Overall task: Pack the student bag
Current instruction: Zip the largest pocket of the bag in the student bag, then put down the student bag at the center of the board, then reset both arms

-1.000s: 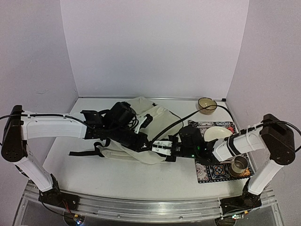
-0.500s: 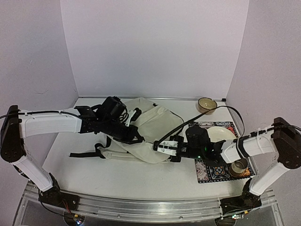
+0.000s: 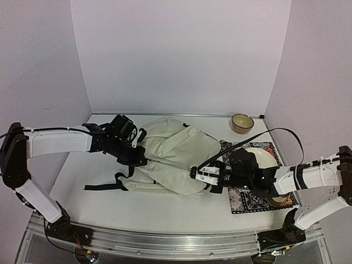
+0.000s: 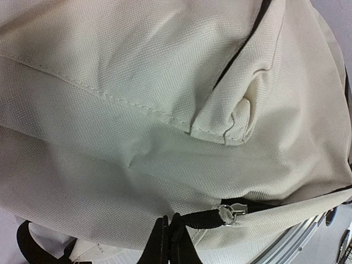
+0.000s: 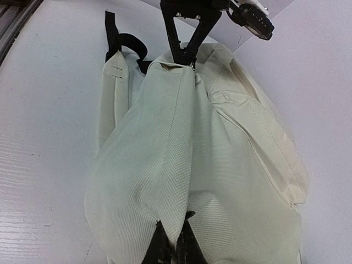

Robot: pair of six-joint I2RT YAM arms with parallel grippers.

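As the large cream fabric backpack (image 3: 176, 148) lies mid-frame, I note left gripper (image 4: 169, 242) pinched onto its black zipper edge (image 4: 203, 219), right gripper (image 5: 175, 243) pinched onto its cream cloth.

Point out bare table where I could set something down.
Widest free patch: the near strip of the table, between the student bag, its black strap and the front rail. A smaller one lies at the back, between bag and brown bowl. The right side is crowded: patterned mat, white dish, right arm.
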